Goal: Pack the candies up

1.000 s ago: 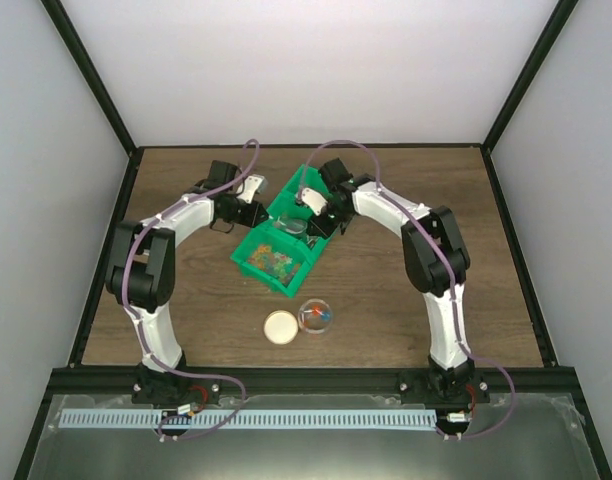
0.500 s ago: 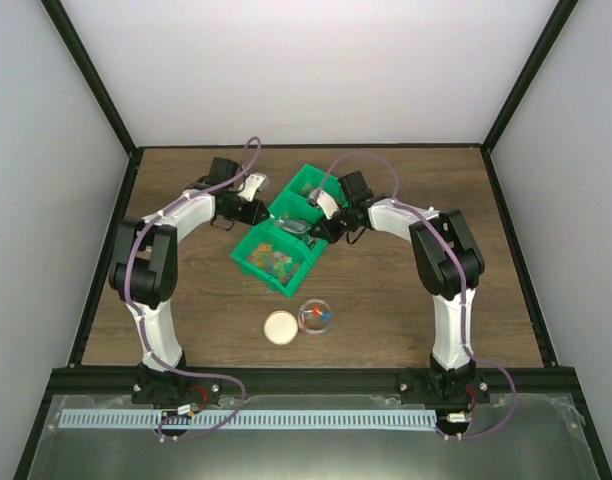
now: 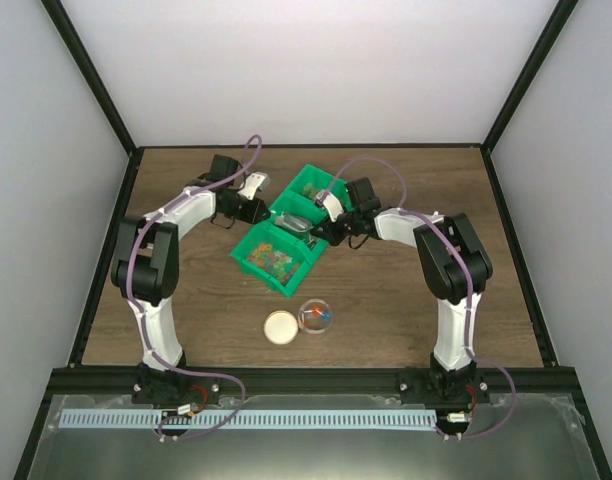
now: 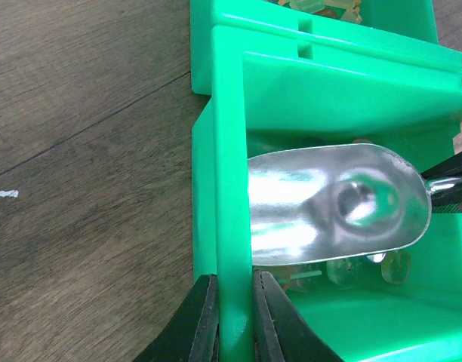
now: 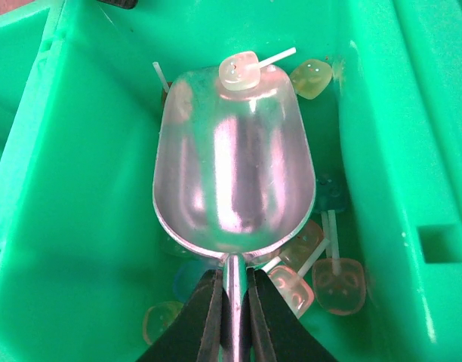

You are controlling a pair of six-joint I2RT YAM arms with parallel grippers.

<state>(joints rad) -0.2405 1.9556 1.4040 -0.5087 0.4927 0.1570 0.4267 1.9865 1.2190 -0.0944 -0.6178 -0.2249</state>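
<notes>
The step in hand is scooping. The right gripper is clamped on the thin handle of a metal scoop. The scoop's bowl lies low inside a green bin, one of a cluster of green bins toward the middle of the counter's far edge. The left gripper is pinched on this bin's side wall, one finger outside and one inside, which I judge is to steady it.

The candies sit on the bin floor around and under the scoop, some with short white sticks. Only one pale candy rests on the scoop's front lip; the bowl otherwise looks bare. More candies in mixed colours fill the bin nearest the arms. A clear jar stands close to the bins, toward the middle of the near edge, with a few coloured candies already inside. Its tan lid lies just beside it, off.

So the packing is partly begun, and this load is not yet taken. The next move calls for pushing the scoop's lip forward and under the candies. The scoop must then lift level so they do not roll off the open front. After that it has to clear the bin wall on the way to the jar. The jar's mouth looks wider than the scoop's bowl, but the tip-out will want care.
</notes>
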